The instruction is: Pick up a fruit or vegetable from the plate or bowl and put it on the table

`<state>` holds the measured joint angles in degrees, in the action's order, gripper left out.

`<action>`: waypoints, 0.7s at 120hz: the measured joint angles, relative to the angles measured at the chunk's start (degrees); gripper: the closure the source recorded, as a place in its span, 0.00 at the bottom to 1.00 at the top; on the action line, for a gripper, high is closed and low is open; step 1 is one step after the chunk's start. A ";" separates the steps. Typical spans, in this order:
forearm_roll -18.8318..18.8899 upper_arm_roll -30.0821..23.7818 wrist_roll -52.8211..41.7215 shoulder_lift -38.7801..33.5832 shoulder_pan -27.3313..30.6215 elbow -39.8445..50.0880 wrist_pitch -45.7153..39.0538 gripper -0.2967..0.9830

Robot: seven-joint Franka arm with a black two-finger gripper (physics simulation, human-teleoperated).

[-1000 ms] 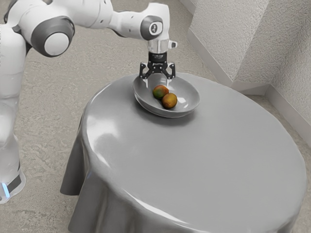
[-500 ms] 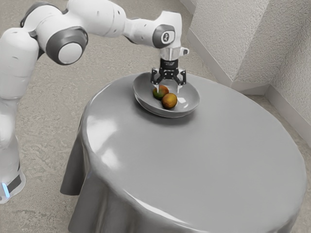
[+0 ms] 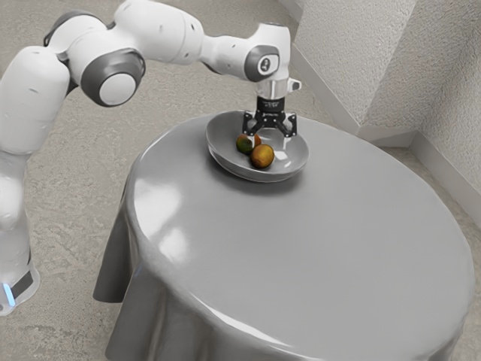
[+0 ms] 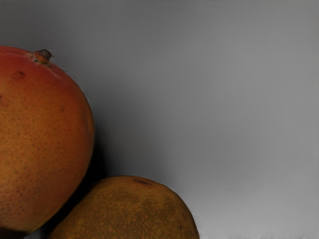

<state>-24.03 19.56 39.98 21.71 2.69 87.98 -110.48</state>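
My gripper (image 3: 270, 141) is low over the grey bowl (image 3: 219, 156), its two fingers spread apart and pointing down. Two fruits lie together in the bowl: a red-green mango (image 3: 245, 144), partly hidden behind one finger, and a yellow-brown round fruit (image 3: 262, 156) just in front of the gripper. In the wrist view the mango (image 4: 40, 139) shows its stem end, and the brown fruit (image 4: 132, 211) is beside it, against the bowl's grey inside (image 4: 219, 99). Nothing is held.
The bowl stands near the far edge of a round table with a grey glossy cloth (image 3: 316, 248). The tabletop extends toward the exterior view's right and front. A textured wall (image 3: 361, 60) rises behind the table.
My gripper has moved toward the exterior view's right and come down into the bowl's space, its fingers staying apart. The fruits and bowl have kept their places.
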 joint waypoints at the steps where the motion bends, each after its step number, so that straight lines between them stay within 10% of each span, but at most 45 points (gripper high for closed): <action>1: 0.00 -0.07 -0.01 0.06 0.07 -0.05 -0.01 0.27; 84: -0.45 -3.54 -0.13 2.75 1.11 -0.33 -2.03 0.30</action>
<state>-24.48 16.02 39.85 24.46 3.80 87.65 -112.51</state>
